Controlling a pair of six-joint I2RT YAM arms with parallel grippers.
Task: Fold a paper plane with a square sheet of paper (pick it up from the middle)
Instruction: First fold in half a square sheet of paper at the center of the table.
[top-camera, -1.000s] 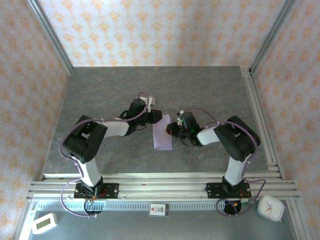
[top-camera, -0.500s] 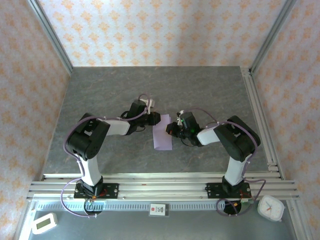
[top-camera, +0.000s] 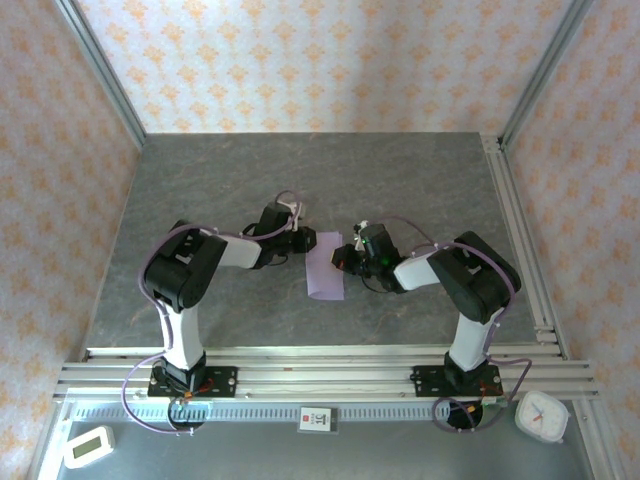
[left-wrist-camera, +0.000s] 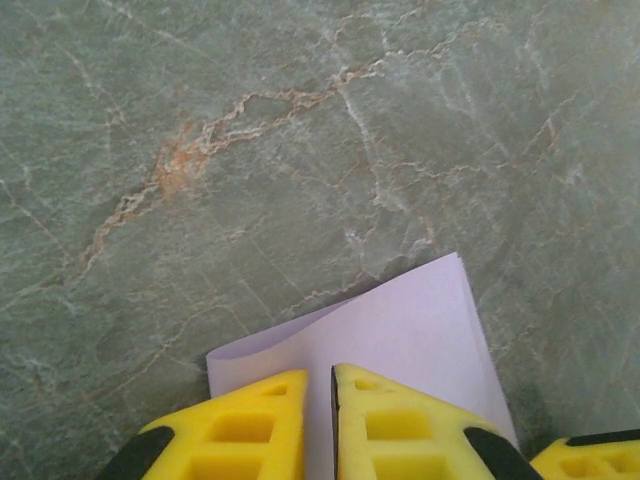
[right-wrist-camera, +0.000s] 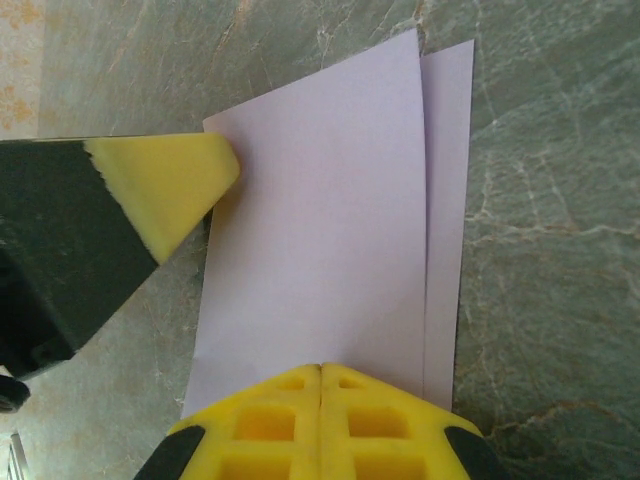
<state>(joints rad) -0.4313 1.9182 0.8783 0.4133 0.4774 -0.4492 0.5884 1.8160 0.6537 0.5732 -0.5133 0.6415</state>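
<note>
Square sheet of paper (top-camera: 325, 268) lay on the counter (top-camera: 400, 180), folded once into offset layers; later plane folds remained outstanding. Right tool (right-wrist-camera: 320, 368) was closed at its right edge; left tool (left-wrist-camera: 320, 375) sat at its left edge, state undeterminable.

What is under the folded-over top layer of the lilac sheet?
A narrow strip of the square sheet of paper's lower layer peeks out along one edge, lying on the table. The rest of that layer is covered.

sheet (top-camera: 325, 270) on table (top-camera: 420, 180) centre, apparently doubled over
</note>
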